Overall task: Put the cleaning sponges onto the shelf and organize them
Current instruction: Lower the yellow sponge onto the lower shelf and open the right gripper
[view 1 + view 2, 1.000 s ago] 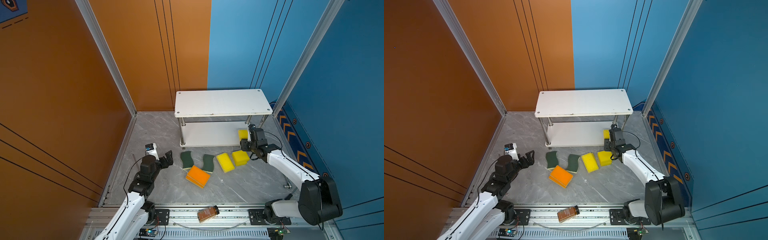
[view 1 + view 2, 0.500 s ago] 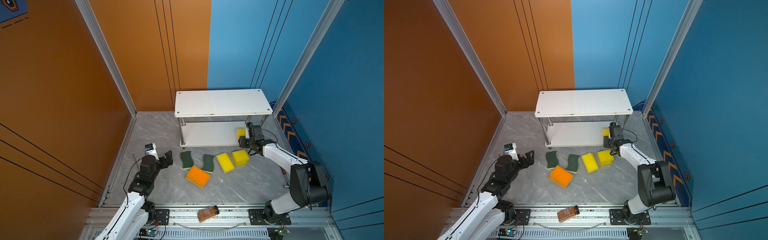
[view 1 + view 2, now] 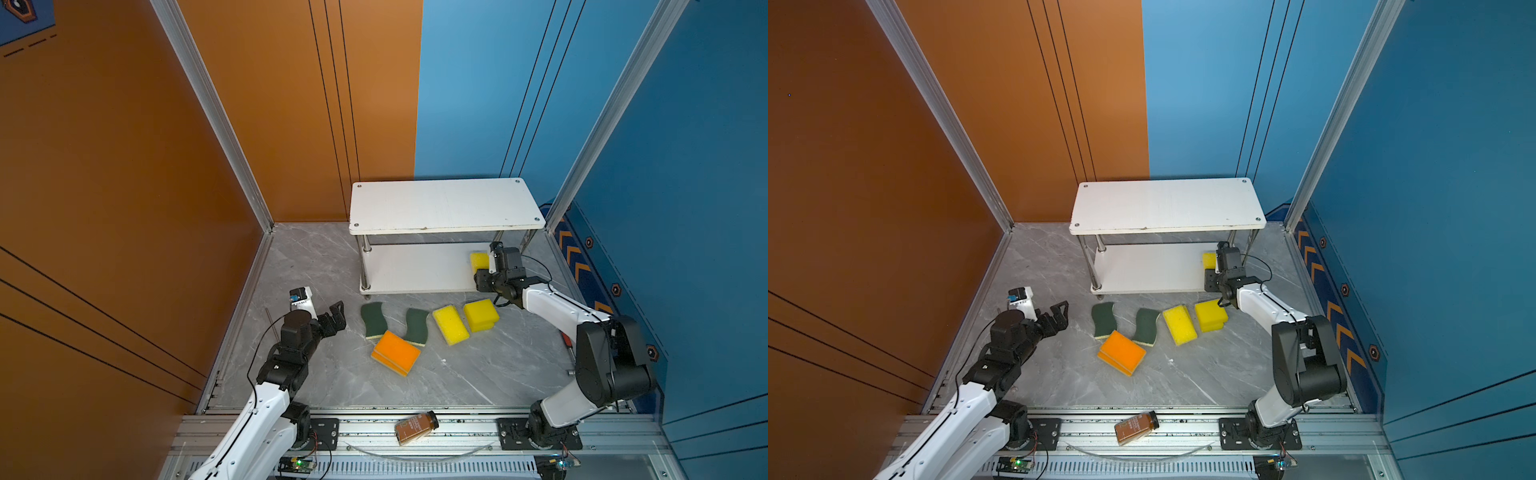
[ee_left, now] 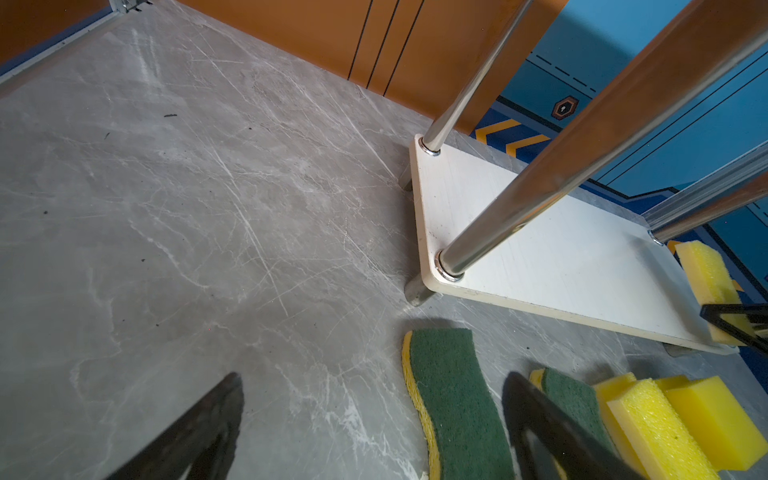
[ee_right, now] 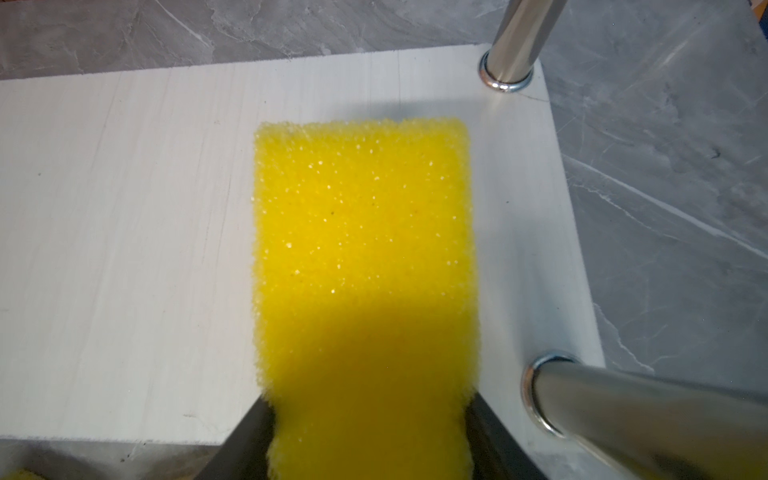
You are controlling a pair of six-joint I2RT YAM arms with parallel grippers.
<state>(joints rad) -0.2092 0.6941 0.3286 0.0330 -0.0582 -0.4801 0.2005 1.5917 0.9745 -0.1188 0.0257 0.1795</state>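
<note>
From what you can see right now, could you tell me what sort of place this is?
Probably a robot test cell: two arms mounted on an aluminium rail, enclosed by plain orange and blue wall panels around a small shelf.

A brown bottle (image 3: 416, 428) with a black cap lies on its side on the metal rail (image 3: 465, 426) fronting the grey marbled worktop (image 3: 478, 374), between an orange wall (image 3: 124, 166) and a blue wall (image 3: 685, 166)

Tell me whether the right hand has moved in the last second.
Yes, slightly: the right hand carried the yellow sponge further in over the shelf's lower board.
</note>
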